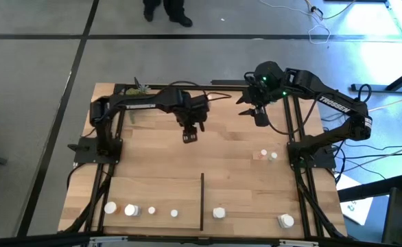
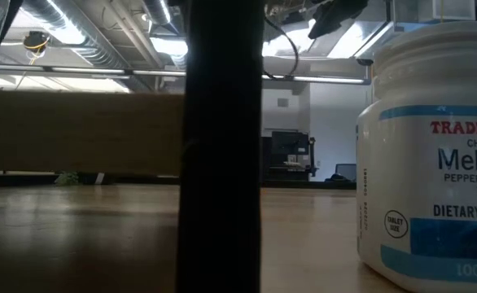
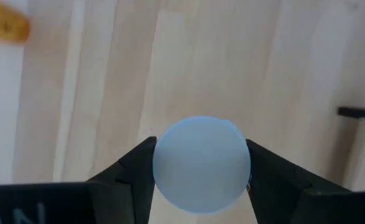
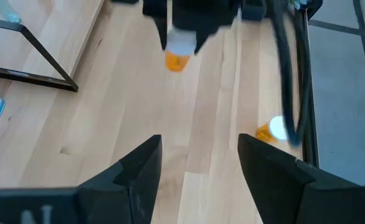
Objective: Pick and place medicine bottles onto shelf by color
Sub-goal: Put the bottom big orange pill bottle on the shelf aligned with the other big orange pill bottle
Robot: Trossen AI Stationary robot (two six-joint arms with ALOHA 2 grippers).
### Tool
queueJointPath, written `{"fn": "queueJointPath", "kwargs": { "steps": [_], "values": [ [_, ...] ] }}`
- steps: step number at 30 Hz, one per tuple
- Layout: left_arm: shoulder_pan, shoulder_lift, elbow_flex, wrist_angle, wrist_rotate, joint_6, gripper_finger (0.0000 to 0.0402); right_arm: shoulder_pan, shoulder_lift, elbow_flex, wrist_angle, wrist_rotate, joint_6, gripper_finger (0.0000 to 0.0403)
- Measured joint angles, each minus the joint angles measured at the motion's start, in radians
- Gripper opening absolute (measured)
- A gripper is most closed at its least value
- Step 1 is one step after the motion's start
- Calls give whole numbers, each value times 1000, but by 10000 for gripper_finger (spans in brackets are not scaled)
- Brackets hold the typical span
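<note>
My left gripper hangs over the far middle of the light-wood shelf, shut on a small medicine bottle with a white cap and an orange body. My right gripper waits open and empty above the shelf's far right part; its fingers show wide apart in its own wrist view. Several white-capped bottles stand along the near edge, left of the black divider strip. Two more stand right of it. My left gripper pinches the bottle's white cap between its two fingers, one on each side of the round cap. The fingers come from above, pointing down. The orange body hangs upright below the cap, lifted clear of the wood.
Two small bottles lie near the right arm's base. A small green plant stands at the far left corner. Black rails edge the board. In the low view a large white bottle stands close, beside the dark strip.
</note>
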Motion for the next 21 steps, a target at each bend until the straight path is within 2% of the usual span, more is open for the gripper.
{"fn": "queueJointPath", "kwargs": {
  "steps": [4,10,16,21],
  "values": [
    [-7,-61,0,-59,-43,-62,186,0,0,0,6,0,0,213],
    [-13,-156,0,-113,-43,-109,186,0,0,0,32,-2,5,213],
    [-49,-240,-15,-172,-43,-165,186,0,0,0,39,-110,53,213],
    [-104,-345,-133,-170,-47,-279,186,0,0,0,43,-253,49,213]
  ]
}}
